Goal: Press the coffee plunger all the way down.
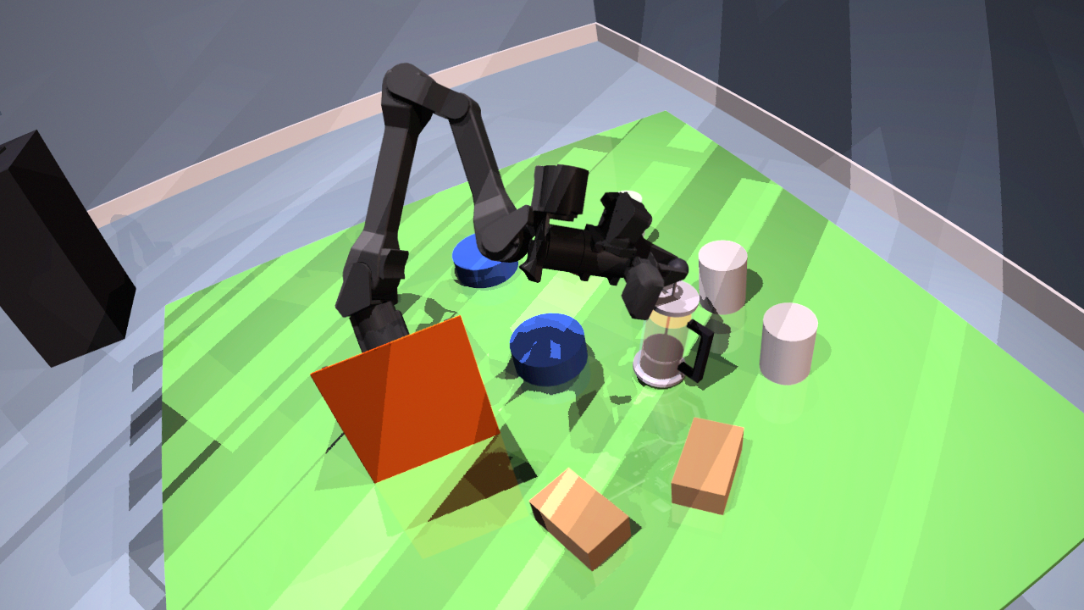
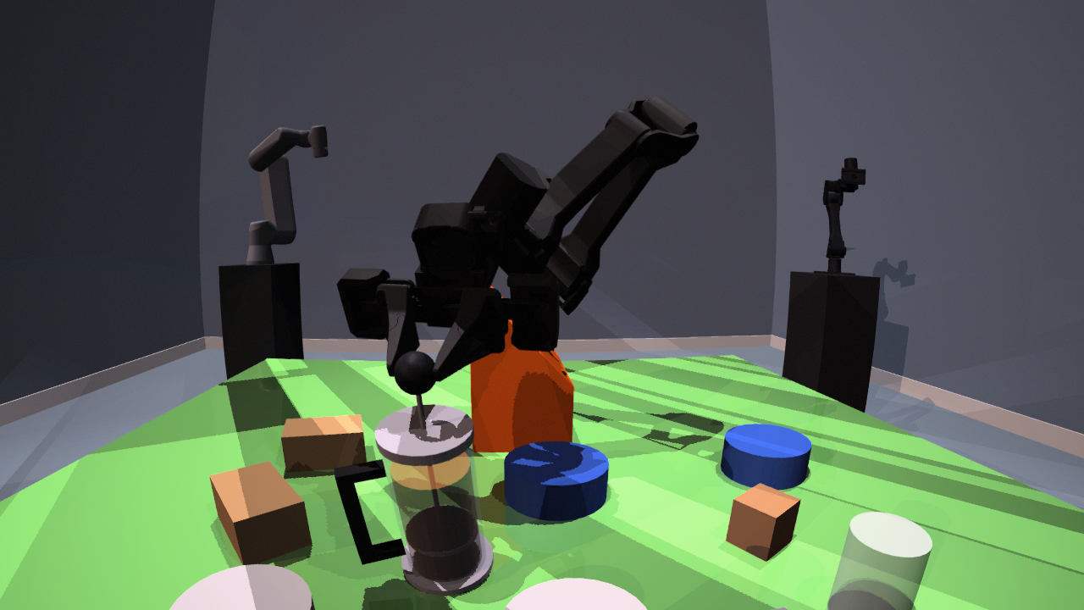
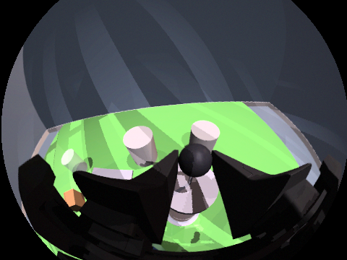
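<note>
Here the tool clamps the plunger knob, white cylinders just beside the press.

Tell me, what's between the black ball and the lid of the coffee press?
Only the thin rod. In the exterior view a short bare stretch joins the ball, clamped by the gripper, to the lid.

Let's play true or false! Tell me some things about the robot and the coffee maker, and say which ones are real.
1. The gripper is closed on the plunger's black ball. True.
2. The coffee press has tipped over. False: it stands upright.
3. The ball is touching the lid. False: a short piece of rod shows between them.
4. Two blue round blocks sit on the green mat. True.
5. The handle is red. False: it is black.
</note>
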You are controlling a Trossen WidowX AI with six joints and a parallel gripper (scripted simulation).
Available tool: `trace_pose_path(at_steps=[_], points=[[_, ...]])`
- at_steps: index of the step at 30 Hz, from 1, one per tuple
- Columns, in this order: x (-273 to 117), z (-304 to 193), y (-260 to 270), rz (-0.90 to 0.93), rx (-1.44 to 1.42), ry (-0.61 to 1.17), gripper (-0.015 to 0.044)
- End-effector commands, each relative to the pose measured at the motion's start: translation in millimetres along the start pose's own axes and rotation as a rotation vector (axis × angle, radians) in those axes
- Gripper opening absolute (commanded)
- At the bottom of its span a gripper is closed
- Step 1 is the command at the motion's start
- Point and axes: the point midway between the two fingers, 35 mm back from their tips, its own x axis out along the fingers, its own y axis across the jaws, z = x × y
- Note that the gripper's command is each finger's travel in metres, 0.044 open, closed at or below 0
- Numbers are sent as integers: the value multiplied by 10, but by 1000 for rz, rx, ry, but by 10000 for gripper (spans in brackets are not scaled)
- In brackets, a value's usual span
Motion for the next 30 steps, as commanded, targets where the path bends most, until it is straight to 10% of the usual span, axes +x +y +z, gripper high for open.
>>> trace_pose_path(at_steps=[1,30], points=[[63,-155,5,6,19,53,130],[124,-104,-6,6,18,53,130]])
